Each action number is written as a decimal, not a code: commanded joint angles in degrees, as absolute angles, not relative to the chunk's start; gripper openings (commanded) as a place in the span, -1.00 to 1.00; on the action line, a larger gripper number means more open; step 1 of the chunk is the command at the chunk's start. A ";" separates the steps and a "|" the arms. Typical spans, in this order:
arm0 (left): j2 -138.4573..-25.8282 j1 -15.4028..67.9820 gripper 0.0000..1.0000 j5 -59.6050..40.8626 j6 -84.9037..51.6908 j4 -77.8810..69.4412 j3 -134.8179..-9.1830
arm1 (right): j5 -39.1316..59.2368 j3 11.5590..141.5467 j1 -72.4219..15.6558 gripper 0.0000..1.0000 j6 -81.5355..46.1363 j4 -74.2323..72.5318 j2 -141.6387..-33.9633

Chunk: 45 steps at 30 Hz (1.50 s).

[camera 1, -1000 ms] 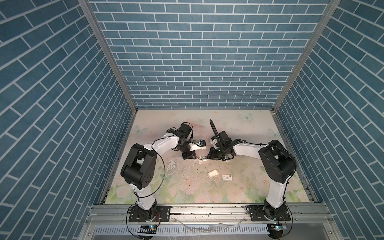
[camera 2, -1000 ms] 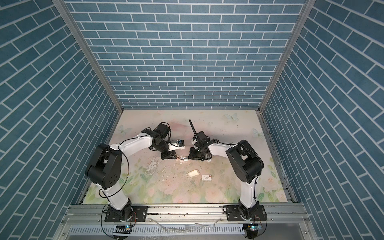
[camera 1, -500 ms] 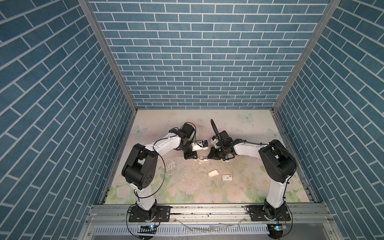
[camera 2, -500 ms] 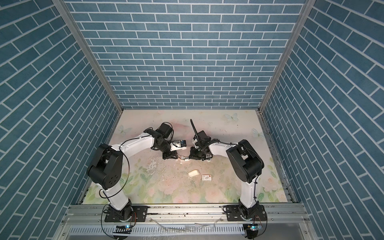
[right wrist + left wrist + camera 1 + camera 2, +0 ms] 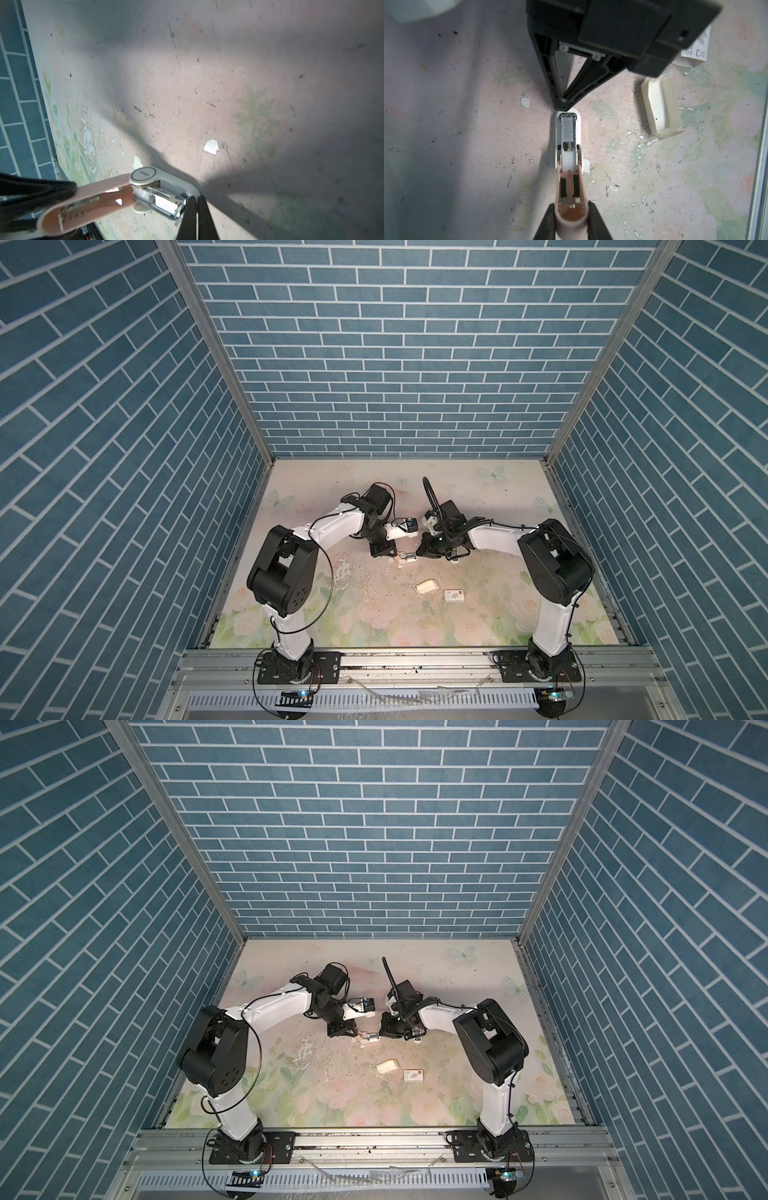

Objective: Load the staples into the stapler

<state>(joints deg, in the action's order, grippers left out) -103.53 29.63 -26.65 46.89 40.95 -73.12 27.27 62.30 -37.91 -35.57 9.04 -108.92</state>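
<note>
The stapler (image 5: 406,559) (image 5: 368,1038) lies mid-table with its pink lid (image 5: 571,193) swung back open from the white base (image 5: 143,176). A silvery strip of staples (image 5: 568,129) sits in the base's metal channel. My left gripper (image 5: 571,209) (image 5: 394,555) is shut on the far end of the pink lid, one finger on each side. My right gripper (image 5: 194,200) (image 5: 563,106) (image 5: 419,552) is shut with nothing between its fingers. Its tips rest at the front end of the base's channel.
A small white box with a red mark (image 5: 454,596) (image 5: 413,1075) lies nearer the front. Beside it is an open cream cardboard tray (image 5: 427,586) (image 5: 660,110). Loose single staples (image 5: 608,176) and paint flakes dot the worn floral table. Blue brick walls enclose three sides.
My right gripper's jaws have closed fully at the stapler's front end. The left gripper keeps its hold on the lid; both arms have barely shifted.
</note>
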 commanded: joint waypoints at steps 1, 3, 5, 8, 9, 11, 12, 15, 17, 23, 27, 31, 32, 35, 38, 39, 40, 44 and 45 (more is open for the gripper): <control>-105.86 31.37 -0.70 -26.99 46.19 39.92 -73.74 | 28.39 60.91 -38.77 -0.88 -35.06 8.80 -111.88; -106.00 31.62 -0.70 -26.82 46.01 39.98 -73.94 | 28.48 60.71 -38.79 -0.89 -35.16 8.53 -111.93; -106.14 31.94 -0.70 -26.54 46.00 39.98 -74.09 | 28.48 60.50 -38.76 -0.89 -35.31 8.34 -111.88; -106.33 32.17 -0.70 -26.12 45.87 40.06 -74.35 | 28.52 60.22 -38.76 -0.89 -35.49 7.83 -111.80; -106.35 32.28 -0.70 -26.09 45.78 40.02 -74.44 | 28.56 60.04 -38.78 -0.89 -35.60 7.61 -111.75; -106.44 32.43 -0.70 -25.77 45.69 40.07 -74.61 | 28.56 59.82 -38.78 -0.88 -35.68 7.17 -111.55; -106.57 32.52 -0.70 -25.61 45.67 40.14 -74.67 | 28.56 59.68 -38.80 -0.88 -35.81 6.96 -111.45; -106.85 32.70 -0.70 -25.41 45.54 40.09 -74.88 | 28.48 59.47 -38.79 -0.88 -35.94 6.77 -111.31; -107.09 32.78 -0.71 -25.31 45.44 40.16 -75.14 | 28.24 59.35 -38.78 -0.88 -35.87 6.86 -111.10; -107.75 33.25 -0.71 -24.64 45.36 40.51 -75.84 | 27.16 59.19 -38.74 -0.88 -35.82 7.06 -110.74; -108.01 33.66 -0.72 -24.15 45.22 40.77 -76.22 | 26.27 59.24 -38.68 -0.86 -35.73 7.08 -110.57; -108.43 34.27 -0.72 -23.51 45.36 41.09 -76.89 | 24.16 59.76 -38.58 -0.85 -35.65 7.93 -110.13; -108.62 34.37 -0.72 -23.33 45.38 41.28 -77.13 | 23.79 60.04 -38.52 -0.85 -35.55 8.32 -110.13; -108.97 34.59 -0.72 -23.25 45.26 41.48 -77.58 | 22.76 60.44 -38.32 -0.85 -35.51 9.24 -110.13; -109.07 34.78 -0.72 -22.99 45.18 41.53 -77.68 | 21.27 60.27 -37.93 -0.84 -35.59 9.61 -109.63; -109.11 34.80 -0.72 -22.93 45.18 41.59 -77.65 | 20.88 60.21 -37.73 -0.84 -35.61 9.59 -109.44; -109.16 34.89 -0.73 -22.79 45.17 41.59 -77.66 | 20.83 60.04 -37.56 -0.84 -35.68 9.48 -109.27; -109.16 35.28 -0.73 -22.46 45.23 41.68 -77.74 | 20.61 60.34 -37.09 -0.84 -35.53 9.39 -108.39; -109.24 35.31 -0.73 -22.36 45.26 41.75 -77.83 | 20.42 60.30 -37.00 -0.83 -35.55 9.45 -108.05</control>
